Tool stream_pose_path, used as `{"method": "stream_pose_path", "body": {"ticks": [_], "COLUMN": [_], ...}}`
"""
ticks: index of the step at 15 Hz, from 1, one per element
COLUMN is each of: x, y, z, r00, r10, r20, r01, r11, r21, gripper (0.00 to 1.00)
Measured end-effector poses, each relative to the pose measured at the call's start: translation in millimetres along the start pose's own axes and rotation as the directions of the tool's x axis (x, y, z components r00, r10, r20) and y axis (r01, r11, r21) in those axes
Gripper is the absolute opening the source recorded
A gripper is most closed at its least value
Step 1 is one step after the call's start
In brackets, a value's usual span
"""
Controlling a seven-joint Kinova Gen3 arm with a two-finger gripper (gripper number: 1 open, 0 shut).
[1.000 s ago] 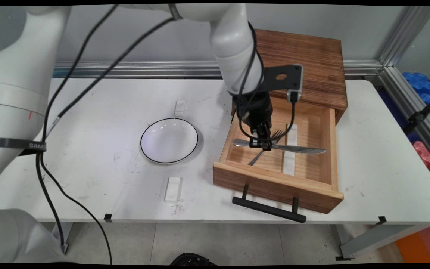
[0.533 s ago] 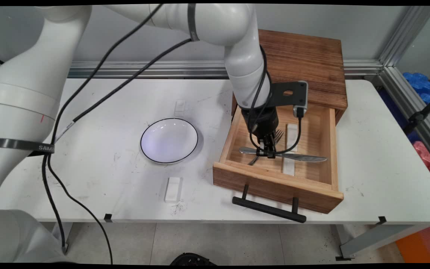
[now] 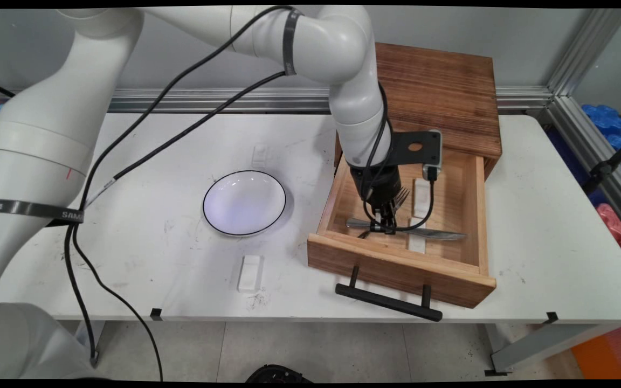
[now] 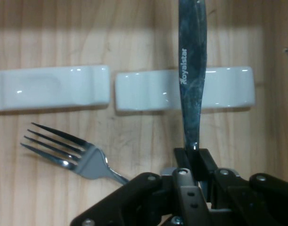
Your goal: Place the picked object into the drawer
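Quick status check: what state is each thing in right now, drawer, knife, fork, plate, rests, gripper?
Drawer: pulled open.
Gripper: shut on knife, down inside drawer.
Knife: held level, blade crossing one rest.
Fork: lying flat on drawer floor.
Drawer rests: two, end to end.
Plate: upright on table, empty.
Table rests: two, lying on table, bare.

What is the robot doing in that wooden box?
The white robot arm is reaching down into an open wooden drawer. Its tool is shut on a knife, held level down inside the drawer, and the blade crosses one of two white rests on the drawer floor. A fork lies beside it, untouched. Out on the white table sits a white bowl with nothing in it.
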Motion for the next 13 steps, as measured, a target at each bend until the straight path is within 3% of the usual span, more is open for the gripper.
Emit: {"method": "stream_pose_path", "body": {"ticks": [4, 5, 13], "x": [-0.5, -0.4, 4.6], "y": [-2.6, -3.5, -9.0], "z": [8.1, 10.2, 10.9], "r00": [1.000, 1.000, 1.000], "r10": [0.000, 0.000, 0.001], "r20": [0.004, 0.004, -0.010], "r01": [0.000, 0.000, -0.001], "r11": [1.000, 1.000, 1.000], "r21": [-0.003, -0.004, -0.012], "gripper": [0.00, 1.00, 1.00]}}
